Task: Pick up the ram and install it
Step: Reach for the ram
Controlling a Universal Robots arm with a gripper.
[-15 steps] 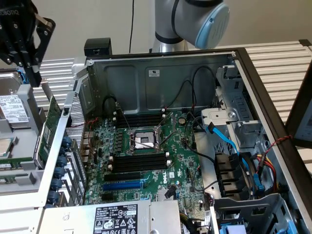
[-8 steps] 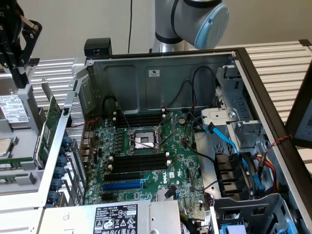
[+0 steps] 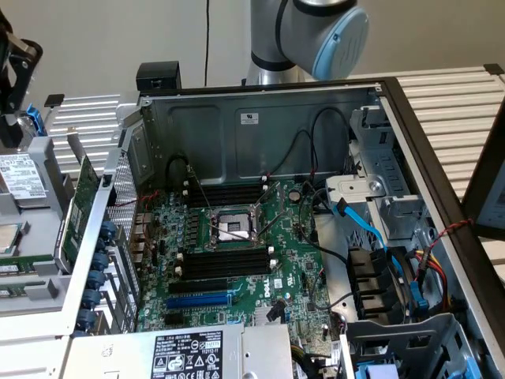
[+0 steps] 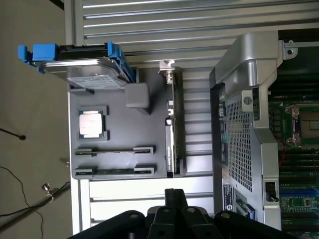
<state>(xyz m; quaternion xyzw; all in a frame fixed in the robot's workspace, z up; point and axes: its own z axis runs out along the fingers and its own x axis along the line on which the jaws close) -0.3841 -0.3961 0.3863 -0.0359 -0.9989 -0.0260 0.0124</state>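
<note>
Two ram sticks lie on edge in a grey parts tray (image 4: 122, 122). One ram stick (image 4: 114, 151) is next to the other ram stick (image 4: 114, 171), whose green board shows. In the exterior view the ram (image 3: 17, 264) lies at the far left. My gripper (image 4: 172, 198) hangs high above the tray, off its ram end, shut with nothing between its fingers. From outside, the gripper (image 3: 9, 126) is well above the tray, at the exterior view's left edge. The black memory slots (image 3: 225, 262) lie beside the CPU socket (image 3: 230, 228) in the open computer case.
On the tray also sit a hard drive with blue rails (image 4: 82, 67), a loose CPU (image 4: 92, 123) and an upright green expansion card (image 4: 172, 134). The case wall (image 3: 118, 205) stands between tray and motherboard. Cables (image 3: 363, 229) and drive bays fill the case's right side.
</note>
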